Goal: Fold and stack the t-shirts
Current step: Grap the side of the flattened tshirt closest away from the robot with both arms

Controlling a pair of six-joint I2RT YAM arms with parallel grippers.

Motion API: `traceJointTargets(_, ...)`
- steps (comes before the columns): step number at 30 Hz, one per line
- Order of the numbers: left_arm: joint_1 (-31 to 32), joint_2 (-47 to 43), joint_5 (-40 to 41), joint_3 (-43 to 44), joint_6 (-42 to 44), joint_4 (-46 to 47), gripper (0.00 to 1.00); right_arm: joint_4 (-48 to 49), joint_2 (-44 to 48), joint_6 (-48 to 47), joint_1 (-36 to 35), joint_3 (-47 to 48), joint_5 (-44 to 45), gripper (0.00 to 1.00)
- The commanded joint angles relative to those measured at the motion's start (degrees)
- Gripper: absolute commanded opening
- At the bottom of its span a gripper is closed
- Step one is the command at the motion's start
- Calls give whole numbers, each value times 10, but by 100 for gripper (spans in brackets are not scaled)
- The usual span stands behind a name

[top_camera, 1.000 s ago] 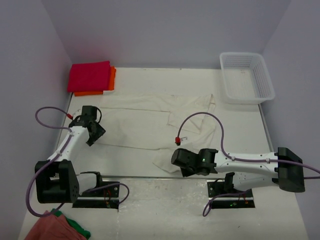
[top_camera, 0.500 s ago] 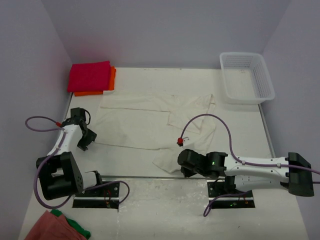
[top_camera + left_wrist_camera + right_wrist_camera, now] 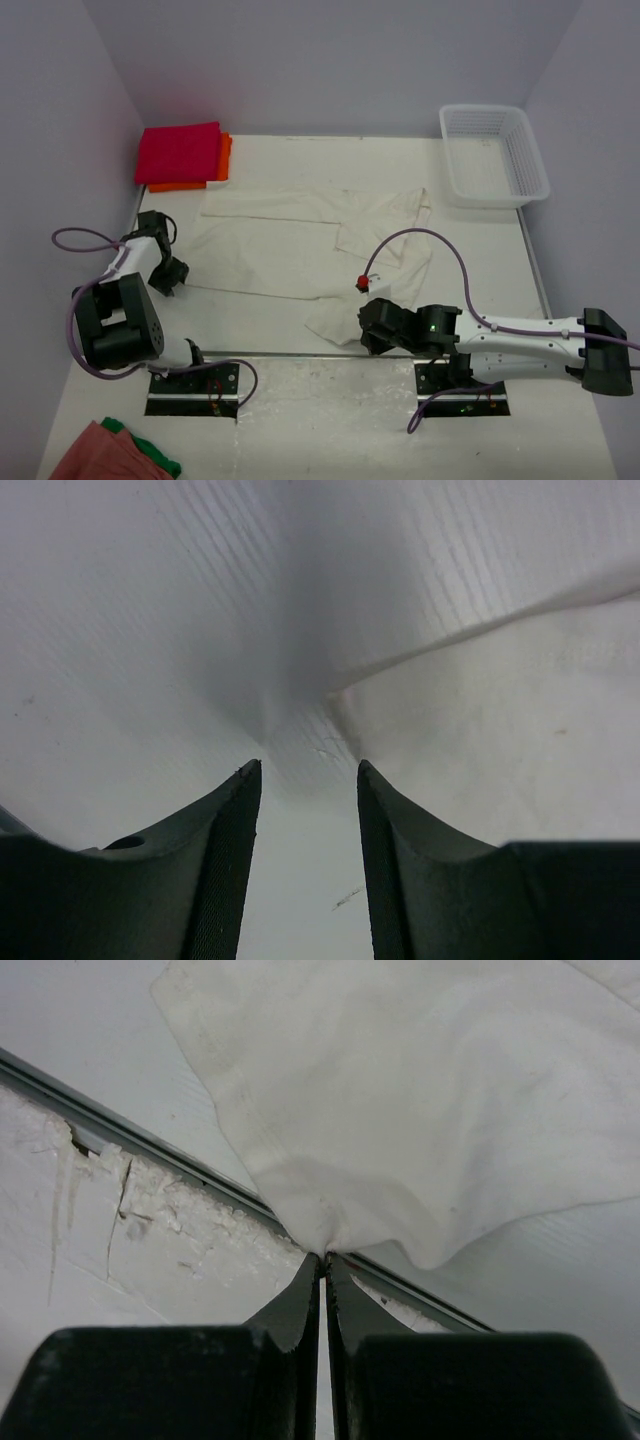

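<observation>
Just now swung the left gripper (image 3: 305, 770) leftward, off the cream-white t-shirt (image 3: 300, 240) and out to its near left corner. Narrowed it on the way, yet left it parted, low before the cloth edge, with nothing pinched. Kept the right gripper (image 3: 323, 1258) pressed together on the shirt's near hem, at the front edge of the desk (image 3: 480, 250). Left the shirt itself partly folded, its far side already turned in, in the desk's middle. Probably prepared a two-corner hold for the next fold. Left the magenta-red t-shirt (image 3: 180, 152) and the orange t-shirt (image 3: 226, 155) folded, stacked at the far left corner.
</observation>
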State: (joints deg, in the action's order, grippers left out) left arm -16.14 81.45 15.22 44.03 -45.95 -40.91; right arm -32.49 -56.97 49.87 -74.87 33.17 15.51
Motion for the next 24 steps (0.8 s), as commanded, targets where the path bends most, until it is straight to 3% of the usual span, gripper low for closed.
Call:
traceJointTargets(1,-12,8,-2,24,17,28,45,14,0,0,0,-2,4,0)
traceJointTargets(19,-44,75,-16,68,45,54,44,13,-14,7,1,1,2,0)
traceJointTargets(24,-45,87,-15,62,48,63,39,9,-17,8,1,3,3,0)
